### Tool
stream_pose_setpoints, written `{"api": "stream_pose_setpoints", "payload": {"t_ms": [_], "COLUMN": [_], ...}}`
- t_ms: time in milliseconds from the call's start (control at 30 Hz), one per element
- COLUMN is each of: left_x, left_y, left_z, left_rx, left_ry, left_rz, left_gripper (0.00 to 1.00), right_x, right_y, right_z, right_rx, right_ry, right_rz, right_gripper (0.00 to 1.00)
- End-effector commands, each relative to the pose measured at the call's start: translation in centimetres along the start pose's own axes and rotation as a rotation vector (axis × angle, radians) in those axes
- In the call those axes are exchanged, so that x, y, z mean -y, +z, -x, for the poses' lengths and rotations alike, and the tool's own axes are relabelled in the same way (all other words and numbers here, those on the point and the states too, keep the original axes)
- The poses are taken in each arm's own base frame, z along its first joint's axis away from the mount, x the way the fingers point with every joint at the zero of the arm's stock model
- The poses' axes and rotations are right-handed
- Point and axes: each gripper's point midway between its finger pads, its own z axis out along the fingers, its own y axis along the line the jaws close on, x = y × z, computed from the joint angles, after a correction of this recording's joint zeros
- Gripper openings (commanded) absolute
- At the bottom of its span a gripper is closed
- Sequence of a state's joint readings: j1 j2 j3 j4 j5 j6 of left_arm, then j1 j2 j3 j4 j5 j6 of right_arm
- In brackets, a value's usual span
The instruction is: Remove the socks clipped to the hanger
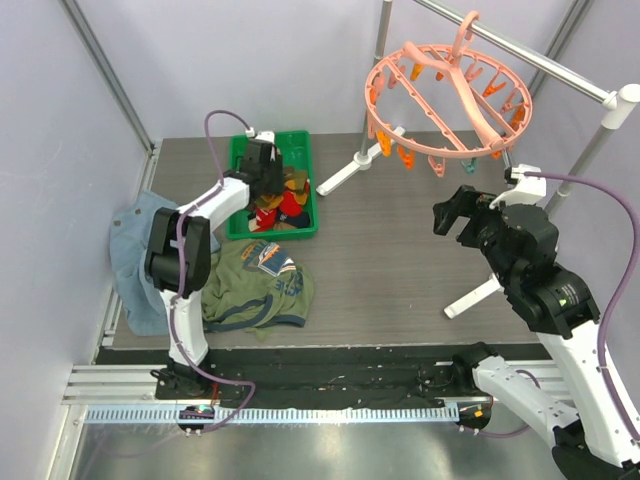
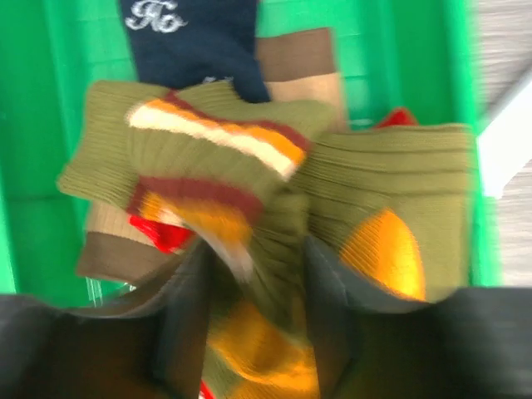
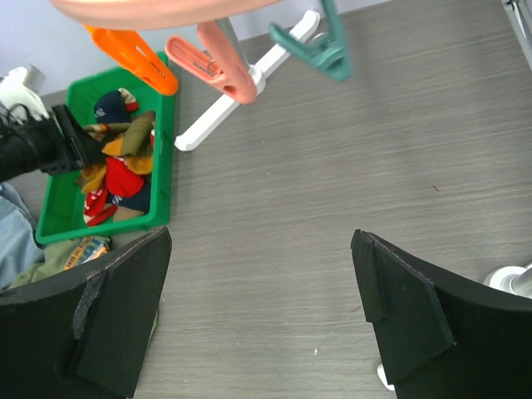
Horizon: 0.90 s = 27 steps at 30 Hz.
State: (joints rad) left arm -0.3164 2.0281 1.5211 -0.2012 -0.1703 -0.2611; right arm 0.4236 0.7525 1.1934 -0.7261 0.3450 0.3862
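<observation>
Part narrow-set left claw (image 2: 256,249) fully above green plastic bin (image 2: 33,125) to shed olive, orange-striped ribbed sock (image 2: 274,220), hold on it unclear; keep wide, empty right claw (image 3: 259,241) clear.

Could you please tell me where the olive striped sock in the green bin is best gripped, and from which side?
Probably pinch the sock by its ribbed olive edge from straight above: it lies crumpled atop the other socks, and the bin walls block sideways approaches.
</observation>
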Motion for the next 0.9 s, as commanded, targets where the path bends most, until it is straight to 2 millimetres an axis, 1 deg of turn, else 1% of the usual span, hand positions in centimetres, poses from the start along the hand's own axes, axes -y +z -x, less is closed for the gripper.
{"api": "stream_pose_setpoints", "payload": {"t_ms": [0,33,67,100,133,167,200,233,267,300,333,367,400,433,467,500,533,600,633,667,700,733,767,800,867], "left_x": [2.4,2.5,2.4,2.3,2.3,2.3,2.2,2.2,2.6,2.7,3.2,4.2,4.6,5.2,6.6,6.9,7.4,7.8,7.9,7.9,7.9,7.8,7.8,7.7,7.6], "left_y": [-5.4,-7.2,-7.9,-8.9,-10.7,-11.9,-12.6,-13.4,-15.9,-16.7,-18.0,-20.6,-21.5,-22.8,-26.3,-27.2,-29.4,-31.4,-31.6,-33.8,-34.5,-34.5,-36.3,-36.7,-37.1], "left_z": [6.1,7.3,7.5,7.8,9.0,9.5,9.1,9.3,10.3,9.8,9.9,10.4,9.7,9.5,8.7,8.3,7.3,6.7,5.4,5.2,5.0,3.9,3.8,3.5,2.7], "left_rx": [0.129,0.16,0.164,0.173,0.209,0.229,0.228,0.239,0.279,0.277,0.288,0.317,0.31,0.311,0.325,0.329,0.337,0.362,0.346,0.386,0.407,0.397,0.44,0.452,0.476], "left_ry": [-0.051,-0.055,-0.052,-0.052,-0.056,-0.061,-0.065,-0.07,-0.069,-0.067,-0.064,-0.055,-0.054,-0.051,-0.063,-0.069,-0.068,-0.081,-0.081,-0.063,-0.058,-0.055,-0.038,-0.036,-0.034], "left_rz": [-0.122,-0.136,-0.138,-0.14,-0.154,-0.164,-0.168,-0.179,-0.222,-0.241,-0.279,-0.36,-0.401,-0.454,-0.582,-0.618,-0.688,-0.747,-0.767,-0.809,-0.826,-0.836,-0.864,-0.874,-0.888], "left_gripper": [0.57,0.61,0.69,0.73,0.77,0.88,0.93,0.97,1.0,1.0,1.0,1.0,1.0,1.0,1.0,1.0,1.0,1.0,1.0,1.0,1.0,1.0,1.0,1.0,1.0], "right_x": [-0.5,-0.4,-0.5,-0.2,-0.1,-0.1,0.1,0.1,0.1,-0.1,-0.5,-0.9,-1.2,-1.7,-2.6,-3.1,-3.3,-4.0,-4.2,-4.4,-4.8,-4.9,-5.1,-5.4,-6.0], "right_y": [0.4,0.3,0.2,0.1,0.1,0.0,-0.1,-0.2,-0.3,-0.3,-0.4,-0.4,-0.3,-0.3,-0.3,-0.3,-0.3,-0.3,-0.2,-0.2,-0.1,0.0,0.1,0.2,0.4], "right_z": [0.5,0.5,0.8,0.9,1.1,1.1,1.2,1.3,1.3,1.1,0.9,1.0,0.6,0.7,0.5,0.6,0.4,0.7,0.3,0.3,0.4,0.0,-0.1,0.1,-0.4], "right_rx": [0.006,0.008,0.017,0.027,0.033,0.037,0.043,0.046,0.047,0.041,0.033,0.034,0.024,0.026,0.014,0.015,0.01,0.024,0.014,0.017,0.023,0.014,0.012,0.02,0.007], "right_ry": [-0.025,-0.029,-0.028,-0.026,-0.025,-0.021,-0.016,-0.011,-0.008,-0.009,-0.005,0.0,0.014,0.025,0.056,0.068,0.075,0.099,0.103,0.109,0.127,0.13,0.136,0.144,0.143], "right_rz": [0.012,0.011,0.016,0.003,-0.002,-0.003,-0.011,-0.009,-0.004,0.008,0.033,0.049,0.065,0.089,0.132,0.155,0.168,0.201,0.215,0.225,0.24,0.251,0.259,0.272,0.307], "right_gripper": [1.0,1.0,1.0,1.0,1.0,1.0,1.0,1.0,1.0,1.0,1.0,1.0,1.0,1.0,1.0,1.0,1.0,1.0,1.0,1.0,1.0,1.0,1.0,0.99,1.0]}}
